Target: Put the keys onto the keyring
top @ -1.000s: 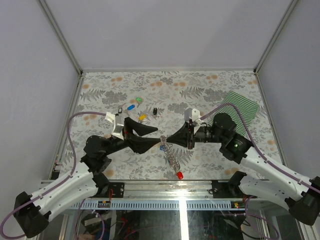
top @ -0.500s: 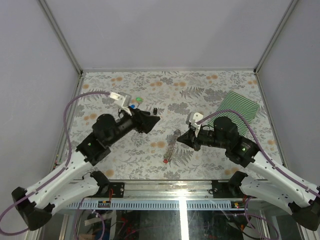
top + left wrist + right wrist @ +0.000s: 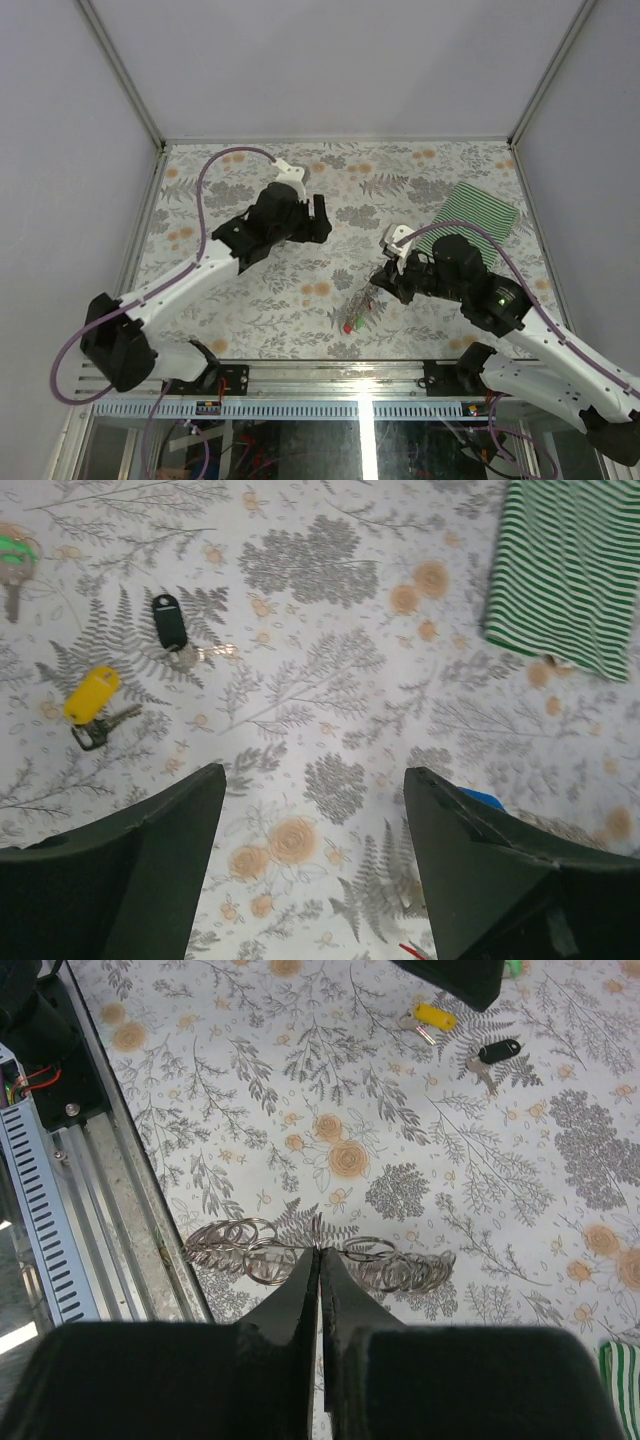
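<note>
The top camera sits high behind the arms and looks down on the whole flowery table point(image 3: 420, 180). The left wrist camera hangs close above it, looking between the left gripper's point(image 3: 315, 865) black fingers point(image 3: 130, 880). The right wrist camera looks down past the right gripper point(image 3: 318, 1256). Both wrist views show the yellow-headed metal key point(image 3: 92, 696) and black-headed key point(image 3: 169, 622). Top and left wrist views share the green striped cloth point(image 3: 482, 215); top and right wrist share the silver chain of wire rings point(image 3: 360, 305).

Plain grey walls point(image 3: 330, 60), alu corner posts point(image 3: 122, 70), floral-print table point(image 3: 420, 185), slotted rail point(image 3: 300, 408) at front
</note>
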Robot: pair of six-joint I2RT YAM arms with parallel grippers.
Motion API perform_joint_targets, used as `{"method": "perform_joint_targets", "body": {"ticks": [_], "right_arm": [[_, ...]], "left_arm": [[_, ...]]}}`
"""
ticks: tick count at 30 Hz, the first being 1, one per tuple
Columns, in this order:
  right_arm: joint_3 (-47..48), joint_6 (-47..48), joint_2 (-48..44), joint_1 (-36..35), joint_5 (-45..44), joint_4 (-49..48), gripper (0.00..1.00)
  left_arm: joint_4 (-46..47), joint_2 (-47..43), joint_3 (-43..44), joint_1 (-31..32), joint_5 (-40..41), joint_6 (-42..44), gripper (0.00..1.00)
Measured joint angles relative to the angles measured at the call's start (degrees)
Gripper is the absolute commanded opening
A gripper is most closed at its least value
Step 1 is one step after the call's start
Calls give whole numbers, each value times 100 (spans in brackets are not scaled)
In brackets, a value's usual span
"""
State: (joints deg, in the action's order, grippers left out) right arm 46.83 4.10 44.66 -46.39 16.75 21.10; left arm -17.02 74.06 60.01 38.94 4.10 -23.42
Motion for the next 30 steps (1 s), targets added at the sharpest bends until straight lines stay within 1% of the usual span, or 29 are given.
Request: {"method": "perform_joint_targets", "body": {"ticks": [8,11,13,18,25,30], "right_arm": [[2,-66,-162,0,-109,186,0],[2,-98,-173,0,-111,238,0],[2,-114,-181,-2,-109,264,0],[2,-146,-181,0,-107,297,0],[2,-197,-155,-2,-61,302,0],[0,-221,-63,-2,-57,299,0]], "left_arm": [[-778,1716,1241,-415,208,275,74],[-1064,2234,1532,-560,280,361,73],[-1196,2424,1600,-680,291,396,72],[-1443,2616,1604,-1047,297,446,70],[-1521,2632,1493,-1679,273,520,58],[-1558,2846,1440,-1886,245,557,50]]}}
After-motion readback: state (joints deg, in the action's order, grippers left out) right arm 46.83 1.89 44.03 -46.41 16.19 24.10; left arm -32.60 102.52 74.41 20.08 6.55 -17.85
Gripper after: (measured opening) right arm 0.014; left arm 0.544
